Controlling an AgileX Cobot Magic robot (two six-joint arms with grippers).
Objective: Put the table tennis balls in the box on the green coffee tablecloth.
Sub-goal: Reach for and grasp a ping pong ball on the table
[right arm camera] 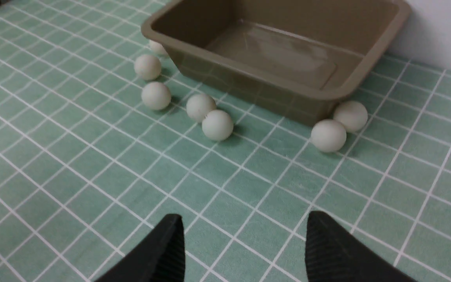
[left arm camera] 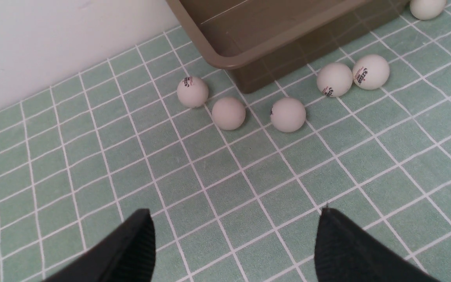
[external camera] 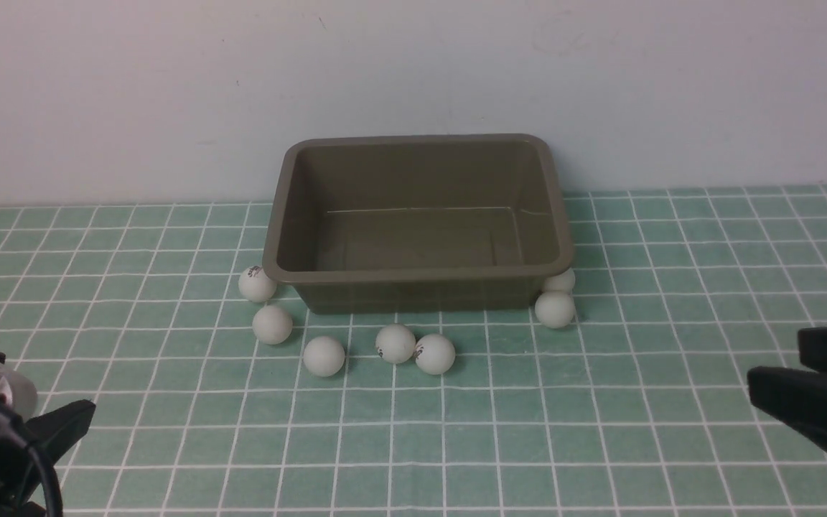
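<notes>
Black ribbed fingers (left arm camera: 139,243) of the left tool (left arm camera: 234,213) sit right up close, and they're spread wide over bare cloth: released, gripping nothing. Across on the other side it's the same story for the right tool (right arm camera: 245,216), two dark grooved wedges parted with only cloth showing between them, so that one's released too. Underneath lies the green coffee tablecloth (external camera: 600,431), matte mint-green, ruled by thin white lines into small squares, running back to a plain pale wall (external camera: 413,64). Centre stage, close against that wall, sits the box (external camera: 421,275): olive-brown plastic, rectangular, with rounded corners, a flared rim, sloping sides and a faint sheen on its smooth floor. Now the table tennis balls (external camera: 324,356), seven small matte white spheres, all out on the cloth around the box's near side! One ball (external camera: 257,284) with a dark printed logo sits just beside the left front corner, a second (external camera: 272,324) just in front of it, and the third one lies alone, further out. Next comes a touching pair, a logo ball (external camera: 395,343) and its neighbour (external camera: 434,354). At the right front corner, a front ball (external camera: 555,309) stands clear while a rear ball (external camera: 559,280) tucks partly under the rim. Both tools are well apart from every ball.
</notes>
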